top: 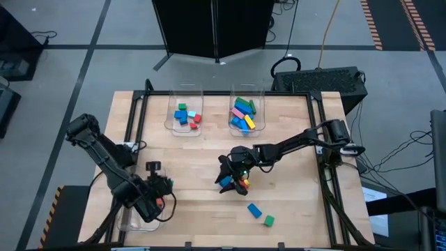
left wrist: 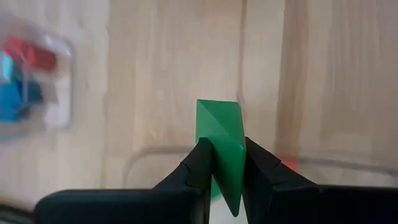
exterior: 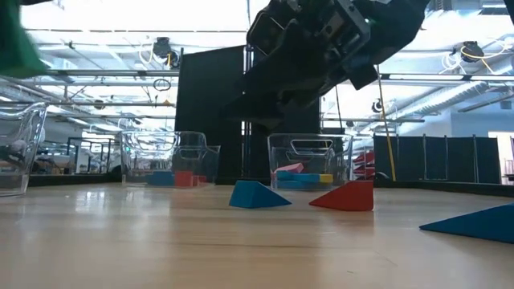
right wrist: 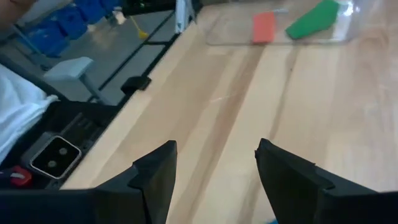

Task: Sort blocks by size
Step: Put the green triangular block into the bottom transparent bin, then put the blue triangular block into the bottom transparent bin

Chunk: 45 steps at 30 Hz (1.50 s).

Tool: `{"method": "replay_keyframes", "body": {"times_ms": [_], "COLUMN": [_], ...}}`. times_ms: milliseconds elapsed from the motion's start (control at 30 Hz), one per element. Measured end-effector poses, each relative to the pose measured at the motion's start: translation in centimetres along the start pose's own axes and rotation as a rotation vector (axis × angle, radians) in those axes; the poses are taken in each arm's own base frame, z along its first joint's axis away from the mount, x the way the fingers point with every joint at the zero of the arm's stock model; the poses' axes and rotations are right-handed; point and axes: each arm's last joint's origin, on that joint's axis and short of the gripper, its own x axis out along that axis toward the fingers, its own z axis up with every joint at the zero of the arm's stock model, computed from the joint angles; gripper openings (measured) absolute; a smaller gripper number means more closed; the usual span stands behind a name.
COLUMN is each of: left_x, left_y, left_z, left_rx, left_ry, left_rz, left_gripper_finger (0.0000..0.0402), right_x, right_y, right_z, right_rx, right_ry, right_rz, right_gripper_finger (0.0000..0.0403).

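My left gripper (left wrist: 224,149) is at the table's near left and is shut on a green block (left wrist: 219,121). It hangs over a clear bin (top: 134,222), where a red block (right wrist: 263,26) and a green one (right wrist: 314,18) lie. Near the table's middle, my right gripper (top: 232,178) hangs open over a cluster of blocks (top: 237,184), with nothing between its fingers (right wrist: 155,171). A blue block (top: 254,209) and a green block (top: 269,221) lie flat nearer the front edge. My left gripper pinches the green block by two opposite faces (left wrist: 228,158) between its two fingers. The fingers point steeply down. The block's free end sticks out past the fingertips. It is lifted clear, above the near-left bin's rim (left wrist: 155,152).
Two clear bins stand at the far edge: the left one (top: 185,115) holds small blue, green and red blocks, the right one (top: 244,115) longer blue, pink, green and yellow ones. In the low view a blue block (exterior: 257,195) and a red block (exterior: 345,197) lie under my right gripper.
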Motion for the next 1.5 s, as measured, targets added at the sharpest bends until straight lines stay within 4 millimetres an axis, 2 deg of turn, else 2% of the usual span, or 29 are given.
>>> {"method": "replay_keyframes", "body": {"times_ms": [333, 567, 667, 867, 1000, 1100, 1200, 1367, 1500], "left_x": [-0.6, -0.9, -0.9, 1.1, 2.5, 3.2, 3.6, 3.6, 3.6], "left_y": [-0.2, -0.7, -0.9, -1.0, -1.1, -1.1, -0.9, -0.9, -0.9], "left_z": [-2.2, -2.9, -3.3, -5.3, -5.9, -5.9, -6.0, -6.1, -6.2], "left_rx": [-0.047, -0.097, -0.117, -0.16, -0.212, -0.221, -0.249, -0.274, -0.264], "left_ry": [0.218, 0.239, 0.249, 0.406, 0.392, 0.366, 0.384, 0.426, 0.438], "left_rz": [-0.016, -0.028, -0.031, -0.004, 0.028, 0.028, 0.044, 0.03, 0.024], "left_gripper_finger": [0.0052, 0.0052, 0.0052, 0.0052, 0.0056, 0.0081, 0.0123, 0.0191, 0.0217], "right_x": [-0.5, -0.2, -0.4, -2.1, -3.4, -3.6, -3.4, -2.8, -2.7], "right_y": [1.0, 1.8, 1.9, 2.1, 2.5, 2.5, 2.2, 1.8, 1.6], "right_z": [-0.2, -1.0, -2.1, -4.3, -5.1, -6.4, -7.3, -7.9, -8.0], "right_rx": [0.002, -0.008, -0.004, 0.035, 0.013, -0.024, -0.04, -0.082, -0.202], "right_ry": [0.076, 0.159, 0.178, 0.134, 0.078, 0.054, 0.047, 0.045, 0.062], "right_rz": [-0.099, -0.085, -0.084, -0.094, -0.155, -0.243, -0.254, -0.254, -0.268], "right_gripper_finger": [0.0212, 0.0212, 0.0212, 0.0212, 0.0212, 0.0212, 0.0212, 0.0212, 0.0212]}}
